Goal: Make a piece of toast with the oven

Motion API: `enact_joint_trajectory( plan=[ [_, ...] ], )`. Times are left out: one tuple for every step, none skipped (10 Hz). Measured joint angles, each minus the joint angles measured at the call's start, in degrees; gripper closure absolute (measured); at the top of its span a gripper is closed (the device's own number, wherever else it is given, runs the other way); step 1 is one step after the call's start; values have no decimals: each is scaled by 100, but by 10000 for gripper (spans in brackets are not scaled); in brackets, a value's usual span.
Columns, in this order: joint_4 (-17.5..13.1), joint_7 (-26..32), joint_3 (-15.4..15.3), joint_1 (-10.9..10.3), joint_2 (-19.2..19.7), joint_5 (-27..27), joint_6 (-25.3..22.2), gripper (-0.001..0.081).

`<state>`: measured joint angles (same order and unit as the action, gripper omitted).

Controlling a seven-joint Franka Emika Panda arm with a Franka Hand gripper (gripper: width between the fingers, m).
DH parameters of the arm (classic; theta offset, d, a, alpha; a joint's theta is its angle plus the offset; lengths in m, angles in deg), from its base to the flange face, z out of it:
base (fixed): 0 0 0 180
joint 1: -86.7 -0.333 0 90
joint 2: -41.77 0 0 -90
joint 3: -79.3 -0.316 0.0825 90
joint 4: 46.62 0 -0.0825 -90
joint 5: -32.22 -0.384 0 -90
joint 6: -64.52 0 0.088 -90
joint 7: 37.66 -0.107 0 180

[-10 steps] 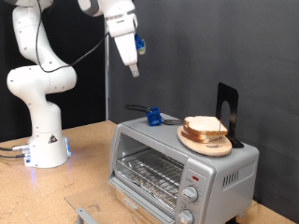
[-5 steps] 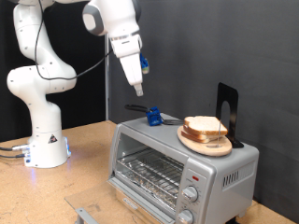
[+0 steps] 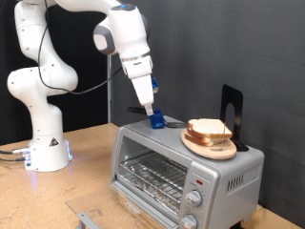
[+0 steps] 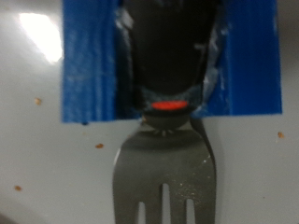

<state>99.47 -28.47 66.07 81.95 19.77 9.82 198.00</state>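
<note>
We see the gripper hanging just above a fork that lies on top of the oven, at about ten o'clock from the toast. We cannot tell whether the gripper is released or clenched; nothing shows between its fingers. The toast rests on a round plate on the oven's roof, flat, its long axis running roughly from nine to three o'clock in the exterior view. The oven door is open and the wire rack bare. In the wrist view the fork fills the picture, its blue-wrapped block behind the tines. We judge the step in hand is reaching for the fork; taking it calls for fingers set astride the blue block.
</note>
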Motion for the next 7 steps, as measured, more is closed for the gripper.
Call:
enact_joint_trajectory(
  plan=[
    [12,-10,-49,-9,69,-39,60,-2],
    [17,-21,-97,-13,137,-78,107,-2],
    [19,-30,-135,-23,188,-116,157,-2],
    [19,-30,-172,-27,237,-173,200,-2],
    [19,-30,-207,-30,270,-223,219,-2],
    [19,-30,-251,-31,285,-271,229,-2],
    [19,-32,-285,-32,291,-307,231,-2]
  ],
)
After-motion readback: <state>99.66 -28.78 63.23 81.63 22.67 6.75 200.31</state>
